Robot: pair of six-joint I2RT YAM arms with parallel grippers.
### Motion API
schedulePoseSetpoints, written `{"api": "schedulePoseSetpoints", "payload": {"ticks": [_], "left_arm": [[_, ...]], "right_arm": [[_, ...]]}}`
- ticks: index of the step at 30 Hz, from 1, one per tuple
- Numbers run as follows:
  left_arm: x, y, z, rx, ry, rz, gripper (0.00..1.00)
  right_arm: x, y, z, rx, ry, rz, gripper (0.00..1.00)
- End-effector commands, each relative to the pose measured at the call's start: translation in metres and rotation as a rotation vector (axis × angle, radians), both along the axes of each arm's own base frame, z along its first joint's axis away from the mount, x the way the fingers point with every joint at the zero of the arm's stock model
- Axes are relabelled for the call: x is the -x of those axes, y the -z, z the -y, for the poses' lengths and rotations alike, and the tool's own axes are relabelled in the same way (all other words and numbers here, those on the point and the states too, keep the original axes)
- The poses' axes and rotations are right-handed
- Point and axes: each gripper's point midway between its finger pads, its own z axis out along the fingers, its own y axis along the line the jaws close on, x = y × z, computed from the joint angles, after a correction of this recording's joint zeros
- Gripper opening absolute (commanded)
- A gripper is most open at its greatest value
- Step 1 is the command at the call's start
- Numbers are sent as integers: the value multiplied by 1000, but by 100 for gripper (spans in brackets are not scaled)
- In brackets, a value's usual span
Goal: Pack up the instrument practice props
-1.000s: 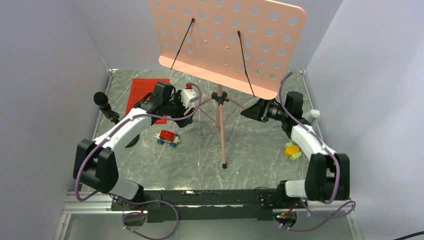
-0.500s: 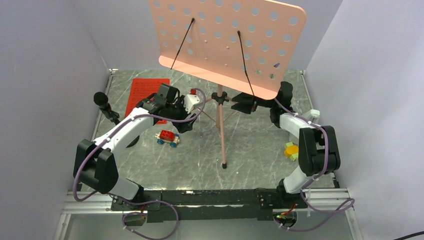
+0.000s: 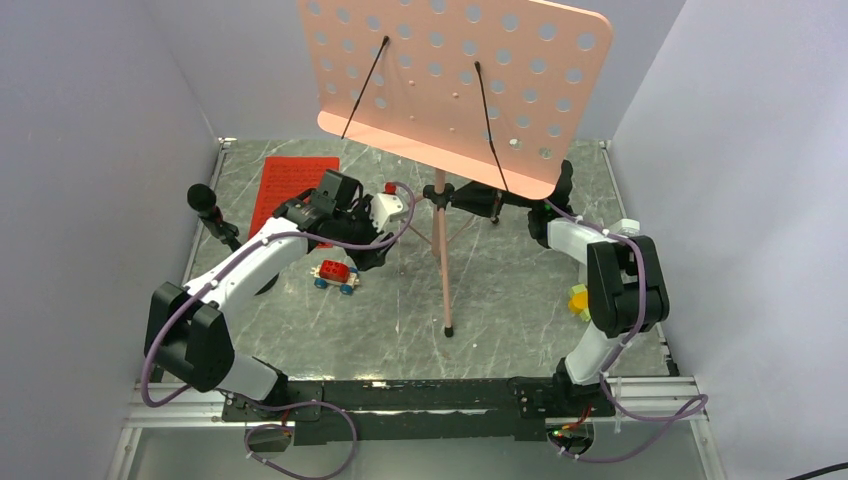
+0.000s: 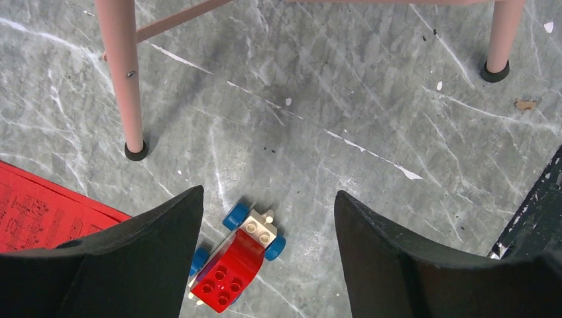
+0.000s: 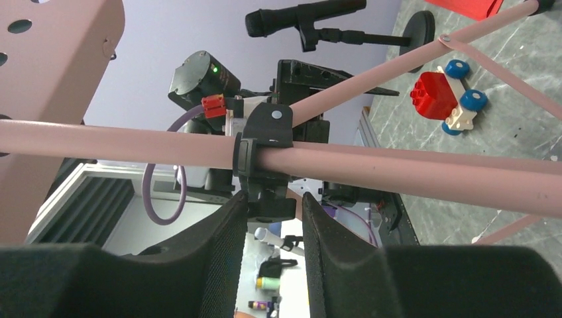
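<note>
The music stand (image 3: 455, 80) stands in the middle of the table (image 3: 510, 290). Left of it lies the sheet of notes (image 3: 285, 185), and before the sheet, the toy car (image 3: 336, 275).

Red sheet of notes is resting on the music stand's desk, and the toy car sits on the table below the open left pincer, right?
No. The red sheet lies flat on the table left of the music stand, not on its desk; the top external view shows it. The toy car does sit below the open left pincer.
</note>
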Motion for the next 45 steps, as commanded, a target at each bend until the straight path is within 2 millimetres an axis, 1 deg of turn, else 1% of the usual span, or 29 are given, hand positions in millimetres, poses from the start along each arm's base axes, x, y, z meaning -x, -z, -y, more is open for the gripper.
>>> {"api": "schedulePoseSetpoints", "payload": {"ticks": [1,5,6,7,9,10,12,14,17,21,25,28,31,33,36,38,42,45], "left_arm": [[0,-16,0,10,12,48,77],[-1,-15,1,15,13,48,76],[-1,-15,2,16,14,47,77],[-1,-14,2,18,14,46,77],[-2,-13,3,19,14,43,76],[-2,-13,3,19,14,45,76],[-3,-13,3,16,14,47,76],[-5,-13,3,15,12,51,77],[-6,-13,3,10,11,55,77],[-6,-12,2,8,11,56,77],[-6,-12,2,6,13,58,77],[-5,-12,1,6,12,59,77],[-6,-12,2,9,14,60,77],[-6,-12,3,12,16,60,77],[-7,-12,3,13,16,61,77],[-7,-13,4,14,17,63,77],[-8,-13,5,18,19,61,77],[-9,-14,6,19,19,64,77]], "right_arm": [[3,-13,-9,-17,-38,42,38],[3,-12,-9,-15,-45,23,43],[3,-13,-10,-16,-49,25,44],[4,-14,-10,-17,-51,32,43],[5,-15,-10,-17,-57,38,34],[5,-15,-9,-18,-58,38,25],[5,-15,-9,-18,-57,42,11],[6,-15,-9,-17,-56,52,0],[5,-18,-6,-22,-47,121,0],[-2,-18,4,-29,-22,219,0],[-4,-26,11,-20,-49,347,0],[-4,-36,13,-25,-48,371,26],[-1,-41,13,-36,-44,366,43],[1,-39,14,-34,-44,333,50],[7,-35,13,-28,-53,295,56],[13,-33,9,-24,-80,280,57],[23,-26,1,-24,-108,244,56],[28,-27,-7,-22,-138,247,52]]}}
